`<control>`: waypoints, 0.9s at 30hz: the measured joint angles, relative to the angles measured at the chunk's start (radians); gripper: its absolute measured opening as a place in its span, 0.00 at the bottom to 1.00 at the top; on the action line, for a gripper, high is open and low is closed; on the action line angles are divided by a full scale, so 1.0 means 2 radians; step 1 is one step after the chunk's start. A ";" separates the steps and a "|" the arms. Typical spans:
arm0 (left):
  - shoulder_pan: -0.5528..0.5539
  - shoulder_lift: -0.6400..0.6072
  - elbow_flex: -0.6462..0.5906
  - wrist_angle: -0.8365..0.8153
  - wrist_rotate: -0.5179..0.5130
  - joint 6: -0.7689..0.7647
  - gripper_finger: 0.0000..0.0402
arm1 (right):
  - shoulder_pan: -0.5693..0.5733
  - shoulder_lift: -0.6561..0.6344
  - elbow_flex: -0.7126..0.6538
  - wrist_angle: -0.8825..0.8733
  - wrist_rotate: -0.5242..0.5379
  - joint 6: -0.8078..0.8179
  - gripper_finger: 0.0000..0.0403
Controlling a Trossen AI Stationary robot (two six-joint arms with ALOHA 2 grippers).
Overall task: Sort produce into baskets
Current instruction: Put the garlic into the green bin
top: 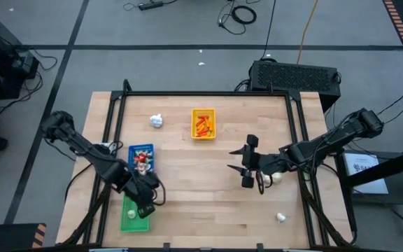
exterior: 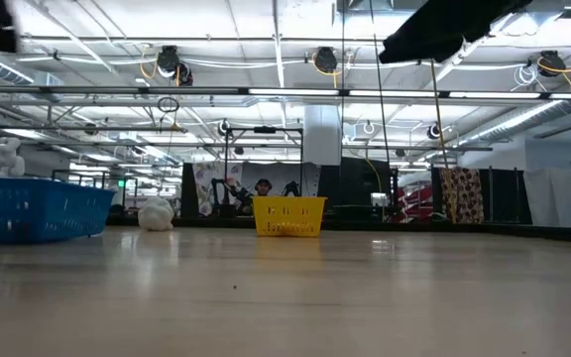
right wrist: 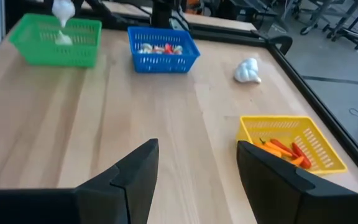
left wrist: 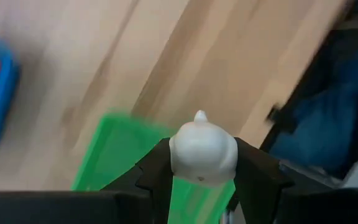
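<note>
Chili peppers in yellow basket [top: 194, 133]

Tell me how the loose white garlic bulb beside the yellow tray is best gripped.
Probably across the round body of the garlic bulb, coming straight down from above. It lies alone on bare wood, apart from the yellow tray and blue tray, so both jaws have room either side.
</note>
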 joint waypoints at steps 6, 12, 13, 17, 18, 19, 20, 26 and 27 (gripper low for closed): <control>-0.028 0.024 0.000 -0.050 0.036 -0.065 0.35 | 0.000 0.000 0.000 -0.013 0.000 -0.023 0.52; -0.042 0.060 0.000 -0.052 0.063 -0.074 0.35 | -0.007 0.000 0.000 -0.012 0.000 -0.040 0.52; -0.043 0.066 0.000 -0.052 0.068 -0.077 0.35 | -0.010 0.000 0.000 -0.012 0.000 -0.043 0.52; -0.045 0.085 0.000 -0.053 0.056 -0.083 0.39 | -0.020 0.000 0.000 -0.012 0.000 -0.047 0.52; -0.045 0.090 0.000 -0.054 0.055 -0.090 0.40 | -0.023 0.000 0.000 -0.012 0.000 -0.047 0.52; -0.045 0.095 0.000 -0.054 0.056 -0.091 0.42 | -0.026 0.000 0.000 -0.012 0.000 -0.047 0.52; -0.045 0.099 0.000 -0.054 0.056 -0.091 0.44 | -0.028 0.000 0.000 -0.012 0.000 -0.047 0.52; -0.045 0.103 0.000 -0.069 0.074 -0.091 0.54 | -0.039 0.000 0.000 -0.015 0.000 -0.047 0.52; -0.045 0.103 0.000 -0.071 0.076 -0.091 0.55 | -0.040 0.000 0.000 -0.015 0.000 -0.047 0.52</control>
